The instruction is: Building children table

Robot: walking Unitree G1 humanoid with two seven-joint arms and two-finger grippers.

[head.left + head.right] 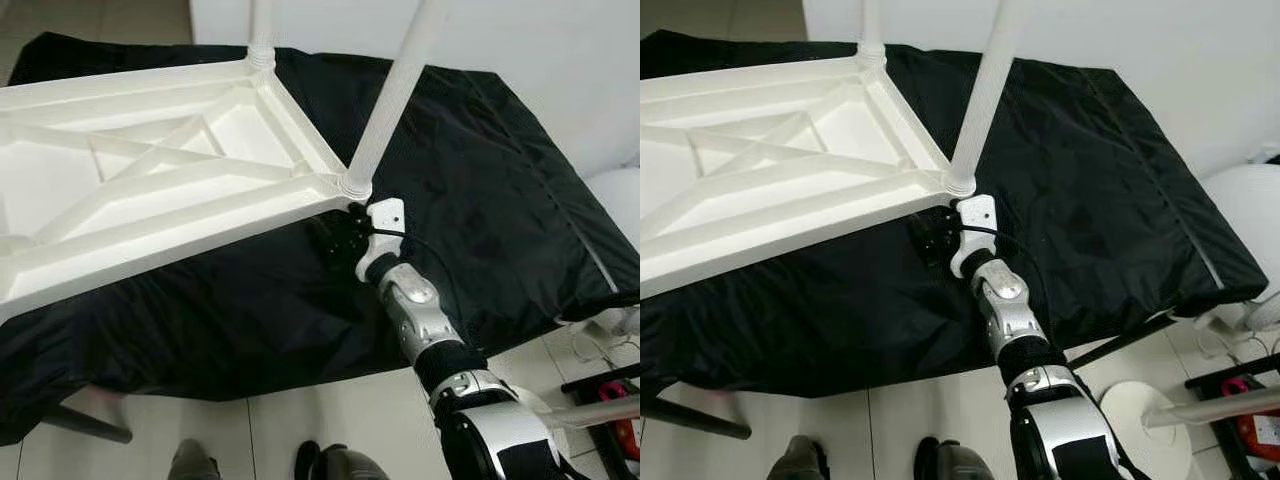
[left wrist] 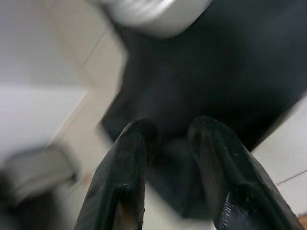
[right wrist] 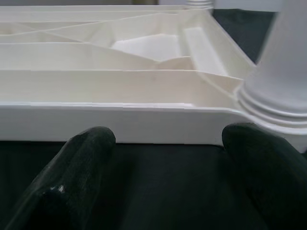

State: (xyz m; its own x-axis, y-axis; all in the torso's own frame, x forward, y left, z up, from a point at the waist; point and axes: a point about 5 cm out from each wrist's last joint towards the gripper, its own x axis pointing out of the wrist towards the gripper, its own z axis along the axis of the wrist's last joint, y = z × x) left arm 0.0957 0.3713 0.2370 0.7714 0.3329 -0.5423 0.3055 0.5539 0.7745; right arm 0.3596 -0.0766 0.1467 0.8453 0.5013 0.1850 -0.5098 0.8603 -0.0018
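Children's table: white plastic table (image 1: pixel 150 190) lies upside down on a black cloth (image 1: pixel 480 190), two legs (image 1: pixel 395 85) screwed in.
Right gripper (image 3: pixel 168 143): fingers spread, released, at its near corner.
Left gripper (image 2: pixel 168 139): fingers parted, holding nothing, above floor.

Upturned table top (image 1: pixel 150 190) lying on a cloth-covered worktop (image 1: pixel 480 200), seen from above.
The table top lies on the left part of the worktop, underside up. Two legs (image 1: pixel 395 90) stand up from its far and near right corners. The right claw (image 1: pixel 345 235) sits on the cloth just beside the near right corner, fingers spread. The floor (image 1: pixel 330 420) lies in front of the worktop.
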